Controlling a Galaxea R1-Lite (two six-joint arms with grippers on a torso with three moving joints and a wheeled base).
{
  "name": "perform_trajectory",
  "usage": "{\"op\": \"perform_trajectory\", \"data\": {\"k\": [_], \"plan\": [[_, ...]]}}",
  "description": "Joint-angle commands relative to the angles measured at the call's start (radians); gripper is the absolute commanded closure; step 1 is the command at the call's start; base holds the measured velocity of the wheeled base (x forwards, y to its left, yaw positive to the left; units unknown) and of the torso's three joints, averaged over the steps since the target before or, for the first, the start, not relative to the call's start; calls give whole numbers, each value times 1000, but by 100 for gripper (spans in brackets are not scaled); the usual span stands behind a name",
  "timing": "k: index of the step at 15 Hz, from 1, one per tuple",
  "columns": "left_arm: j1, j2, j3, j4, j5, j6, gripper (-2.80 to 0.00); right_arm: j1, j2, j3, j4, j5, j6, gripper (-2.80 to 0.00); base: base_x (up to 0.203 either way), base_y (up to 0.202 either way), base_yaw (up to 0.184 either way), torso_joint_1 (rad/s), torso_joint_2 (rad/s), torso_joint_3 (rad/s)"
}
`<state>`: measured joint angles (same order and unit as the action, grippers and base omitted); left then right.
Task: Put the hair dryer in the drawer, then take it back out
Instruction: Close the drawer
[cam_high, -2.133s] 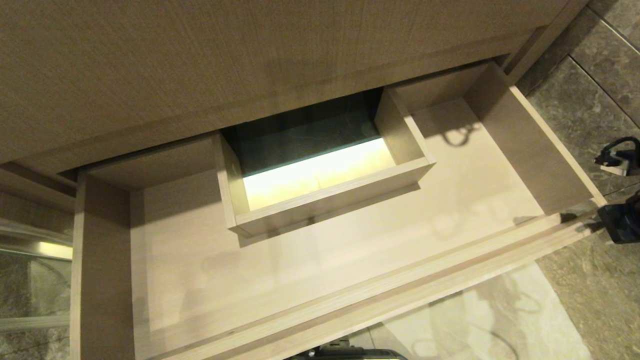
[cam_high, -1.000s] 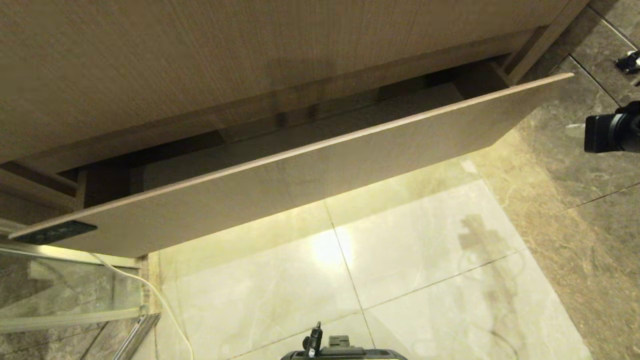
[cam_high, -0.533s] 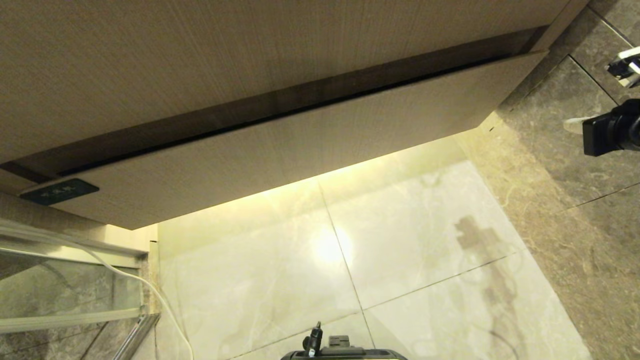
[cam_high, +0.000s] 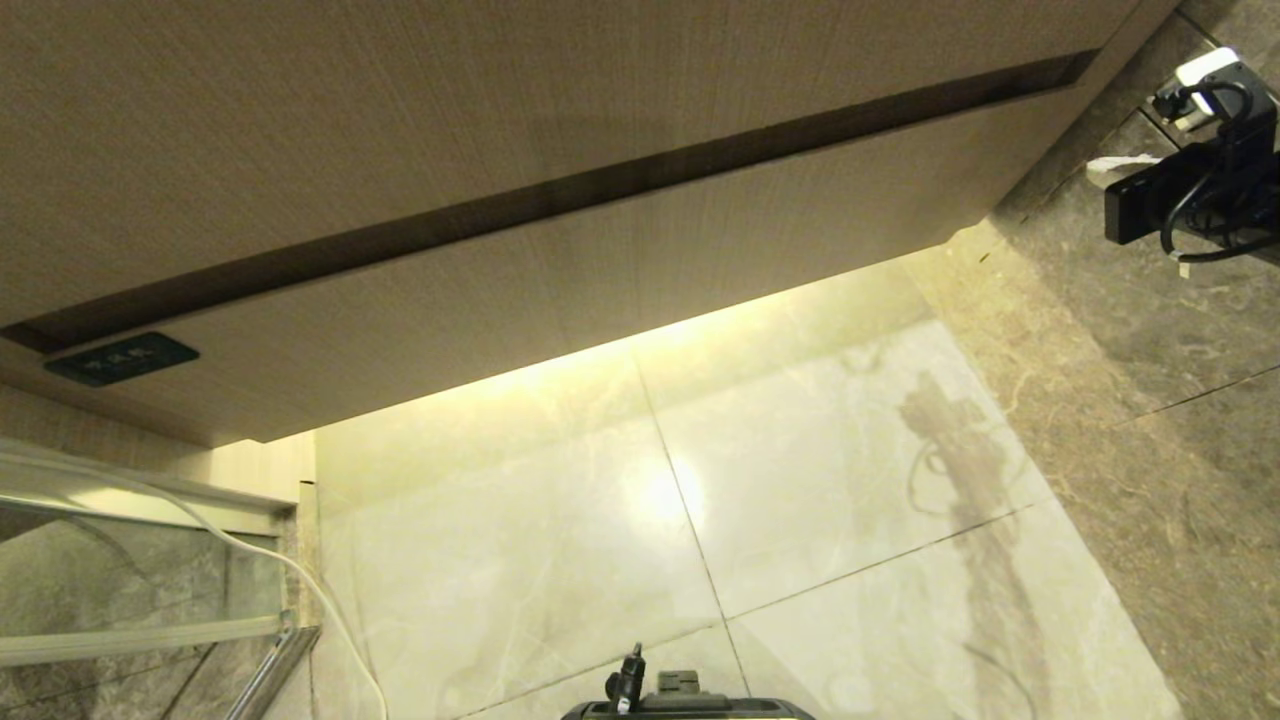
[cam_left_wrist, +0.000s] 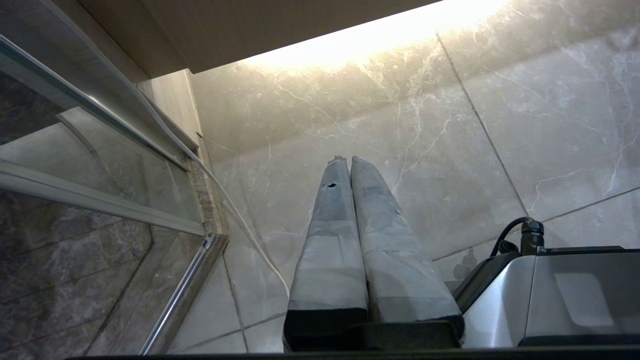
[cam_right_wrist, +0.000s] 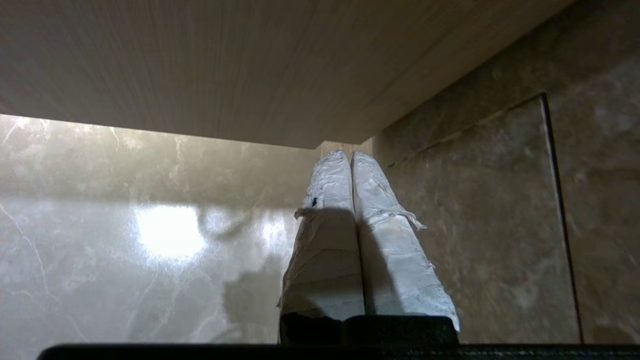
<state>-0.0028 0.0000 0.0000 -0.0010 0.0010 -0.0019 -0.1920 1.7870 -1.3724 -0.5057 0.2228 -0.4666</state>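
Head view is showing you the drawer (cam_high: 560, 290) sitting fully closed with the hair dryer nowhere in sight, while your right tool (cam_right_wrist: 350, 156) and left tool (cam_left_wrist: 348, 161) are both hanging pinched together and empty above the floor (cam_high: 800, 500), so progress is unclear.

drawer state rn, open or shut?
Shut. In the head view the drawer front sits flush under the cabinet panel, only a thin dark seam between them, and none of its inside shows.

The drawer (cam_high: 600, 290) front sits flush and handleless, leaving only a dark slot (cam_high: 560, 205) above it.
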Motion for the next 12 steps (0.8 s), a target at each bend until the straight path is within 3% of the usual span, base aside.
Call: {"op": "perform_trajectory", "data": {"k": [1, 12], "plan": [[0, 0, 2, -1, 1, -1, 0, 11, 60, -25, -13, 6, -3, 0, 0, 0, 0, 0, 0, 0], [0, 0, 0, -1, 1, -1, 0, 45, 201, -171, -149, 6, 6, 0, 0, 0, 0, 0, 0, 0]]}}
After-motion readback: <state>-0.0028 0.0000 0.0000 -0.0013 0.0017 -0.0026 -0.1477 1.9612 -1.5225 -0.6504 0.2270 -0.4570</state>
